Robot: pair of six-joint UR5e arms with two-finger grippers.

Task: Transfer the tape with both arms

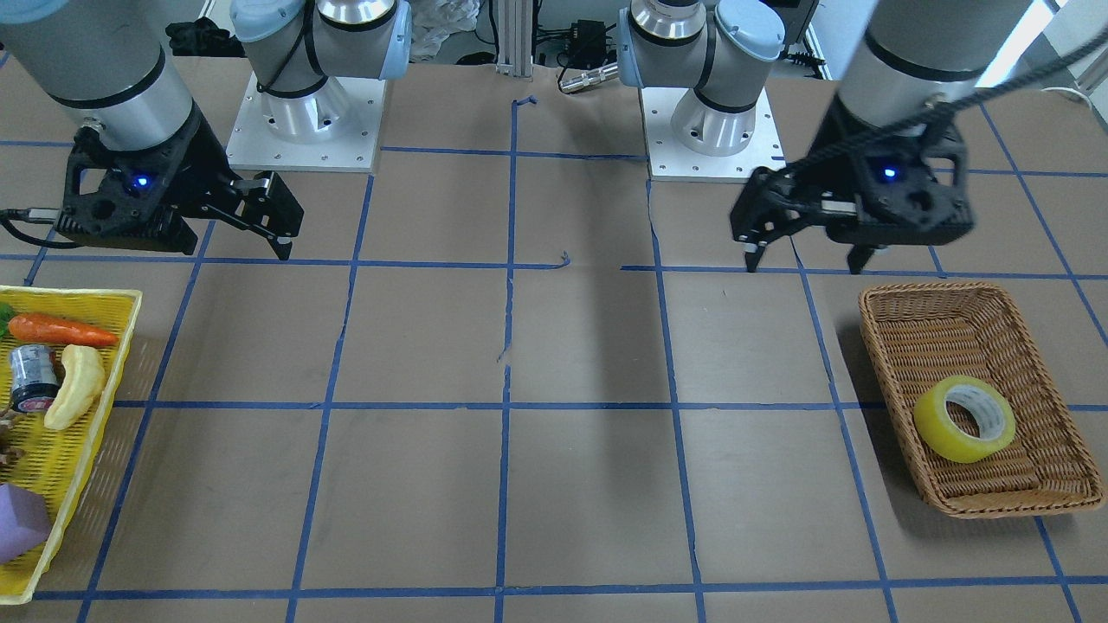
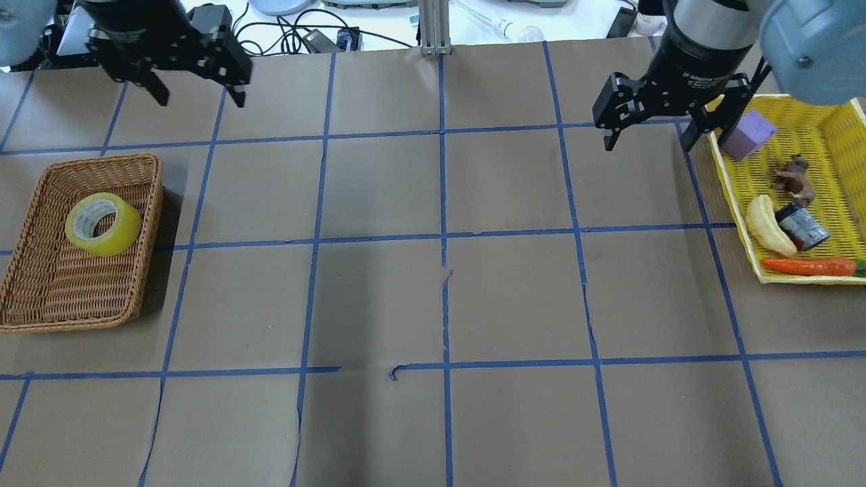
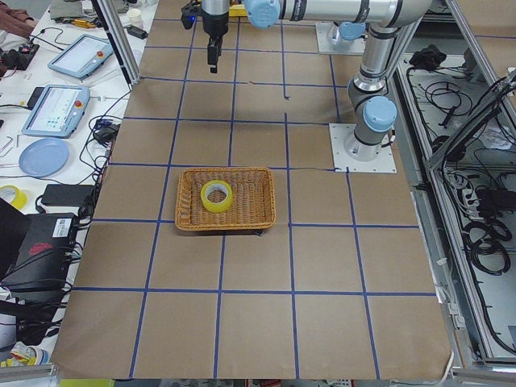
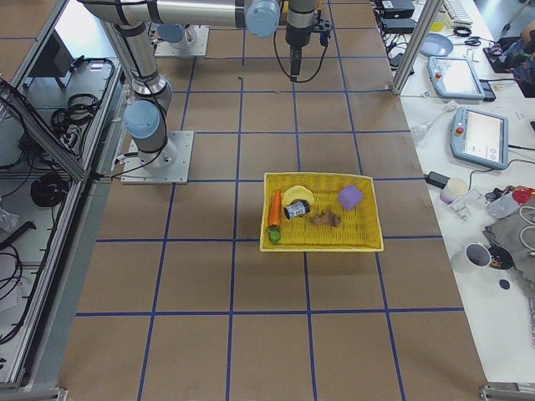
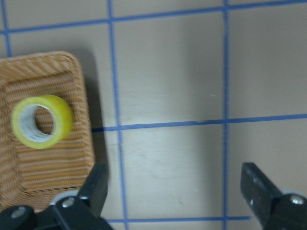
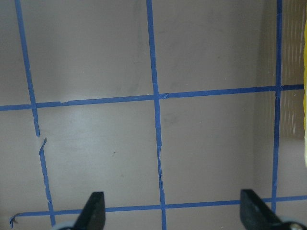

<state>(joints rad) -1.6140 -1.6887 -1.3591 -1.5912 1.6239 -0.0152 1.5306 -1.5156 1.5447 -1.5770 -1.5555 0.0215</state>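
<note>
The tape (image 2: 103,223), a yellow roll with a white core, lies on its side in the brown wicker basket (image 2: 40,297) on my left. It also shows in the front view (image 1: 963,418) and in the left wrist view (image 5: 41,121). My left gripper (image 2: 199,98) hangs open and empty above the table, beyond the basket and apart from it; the front view (image 1: 805,260) shows it too. My right gripper (image 2: 649,142) is open and empty, just left of the yellow basket (image 2: 839,115). Both wrist views show the fingers (image 5: 96,184) (image 6: 93,211) spread wide with nothing between them.
The yellow basket holds a purple block (image 2: 749,134), a brown toy (image 2: 793,177), a pale banana toy (image 2: 768,226), a small dark can (image 2: 802,226) and a carrot (image 2: 808,266). The brown table (image 2: 440,297) carries a blue tape grid. Cables and devices lie past the far edge.
</note>
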